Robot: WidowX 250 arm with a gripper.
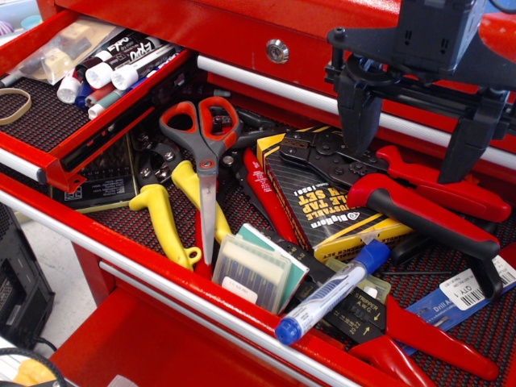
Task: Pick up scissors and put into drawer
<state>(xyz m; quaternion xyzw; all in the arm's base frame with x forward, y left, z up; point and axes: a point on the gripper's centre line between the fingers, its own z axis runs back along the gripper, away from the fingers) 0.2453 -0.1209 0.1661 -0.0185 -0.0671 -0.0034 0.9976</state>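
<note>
We see the black two-fingered claw hanging at the upper right, above the wider, deeper red tool drawer. Its jaws stand apart with nothing between them, so it is open and empty. The large scissors with red-and-grey plastic loop handles and long silver blades lie in that deep drawer, well to the left of the claw, handles toward the back and blades pointing toward the front rail. The blades rest across the yellow-handled pliers, and the tip ends near a small clear plastic case of drill bits.

To the upper left we find the smaller, shallow red metal drawer with black mesh liner, pulled out above the deep one. It holds several dry-erase markers along its right side and a tan rubber band on the mesh.

Below the claw lie red-handled pliers, resting partly on a black-and-yellow boxed tap set. A blue-capped white marker lies diagonally near the front.
</note>
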